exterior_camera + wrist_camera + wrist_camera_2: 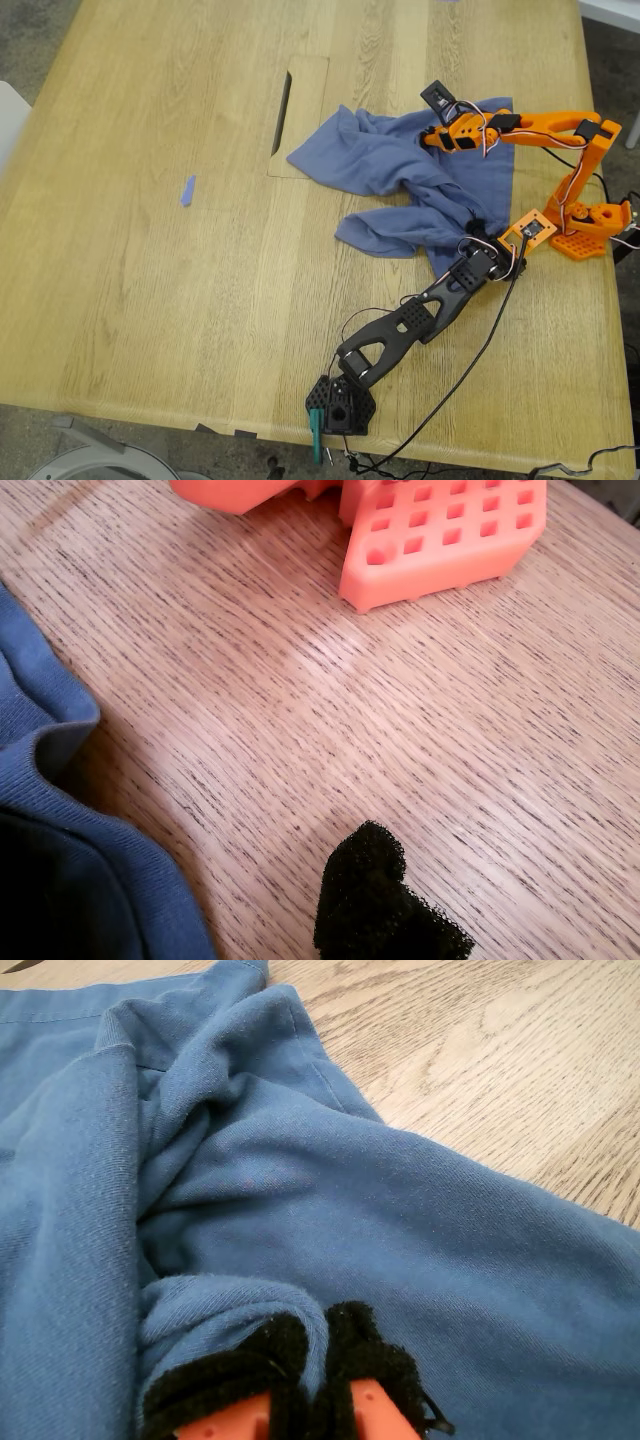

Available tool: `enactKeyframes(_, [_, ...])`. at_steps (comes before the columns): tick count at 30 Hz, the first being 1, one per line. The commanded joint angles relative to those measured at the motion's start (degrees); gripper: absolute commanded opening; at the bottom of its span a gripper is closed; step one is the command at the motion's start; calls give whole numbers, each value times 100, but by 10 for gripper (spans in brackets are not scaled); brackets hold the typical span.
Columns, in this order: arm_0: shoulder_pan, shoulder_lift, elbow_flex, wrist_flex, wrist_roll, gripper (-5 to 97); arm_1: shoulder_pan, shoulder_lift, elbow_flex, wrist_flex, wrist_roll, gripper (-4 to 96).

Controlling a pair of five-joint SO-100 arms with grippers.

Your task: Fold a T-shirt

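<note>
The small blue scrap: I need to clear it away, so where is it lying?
In the exterior view the small blue scrap lies alone on the table at the left, well apart from the T-shirt.

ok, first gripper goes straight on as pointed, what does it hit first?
Probably the orange arm's base: from my first gripper only bare table lies before it. If pitched down, the table comes first; depth is unclear.

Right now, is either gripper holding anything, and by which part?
My second gripper pinches a bunched fold of the T-shirt. Whether my first gripper holds anything cannot be told.
</note>
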Motion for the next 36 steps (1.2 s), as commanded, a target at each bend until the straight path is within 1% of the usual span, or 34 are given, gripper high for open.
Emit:
enactKeyframes(1, [-272, 70, -237, 202, 211, 639, -62, 413, -18, 9, -44, -2])
enactKeyframes(5, [-387, -88, -237, 668, 527, 635, -132, 545, 105, 79, -97, -2])
enactKeyframes(9, [-545, -237, -229, 756, 826, 586, -193, 686, 308, 88, -105, -2])
enactKeyframes(12, [-729, -352, -229, 756, 1274, 556, -255, 765, 422, 70, -114, -2])
enactKeyframes(18, [-993, -457, -229, 729, 1521, 480, -360, 791, 483, 35, -123, -2])
enactKeyframes(22, [-1090, -510, -229, 756, 1679, 395, -422, 791, 492, 18, -123, -2])
enactKeyframes(29, [-1310, -598, -237, 756, 2171, 246, -466, 800, 510, 9, -123, -2])
enactKeyframes(33, [-1477, -668, -237, 756, 2303, 222, -492, 800, 536, 0, -132, -2])
enactKeyframes(34, [-1521, -668, -237, 756, 2417, 222, -501, 800, 545, 0, -132, -2])
enactKeyframes(36, [-1608, -668, -237, 703, 2487, 205, -519, 800, 545, 0, -132, -2])
